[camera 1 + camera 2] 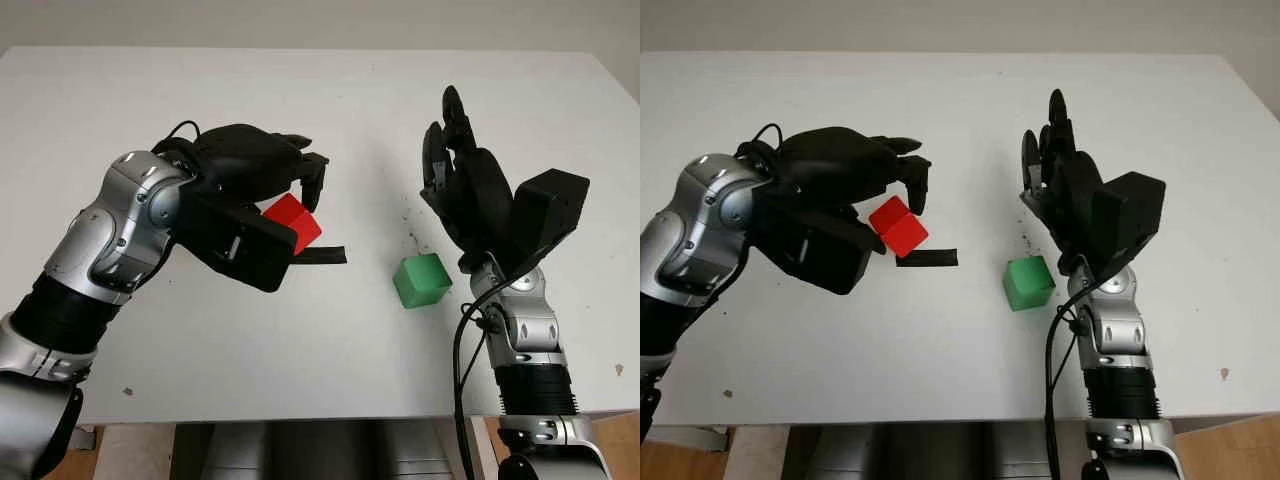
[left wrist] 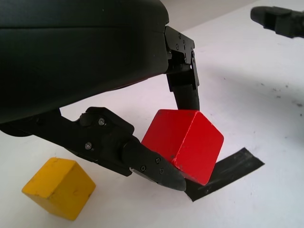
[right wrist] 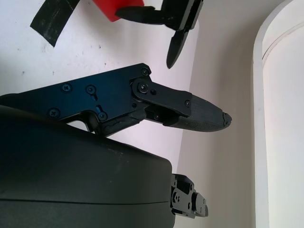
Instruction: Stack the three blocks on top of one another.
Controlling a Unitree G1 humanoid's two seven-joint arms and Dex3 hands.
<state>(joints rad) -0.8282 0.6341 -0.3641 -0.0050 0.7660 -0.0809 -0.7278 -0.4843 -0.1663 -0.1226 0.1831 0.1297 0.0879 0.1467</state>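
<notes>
Three blocks to stack: your left hand [image 1: 290, 195] pinches the red block [image 2: 183, 145]; lower it toward the black strip. Right hand [image 1: 470, 190] hangs open.

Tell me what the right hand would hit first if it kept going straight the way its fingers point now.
Probably nothing. The open right hand is raised beside the green block, its fingers pointing toward the far edge of the white table. That line looks free, though depth is hard to judge.
</notes>
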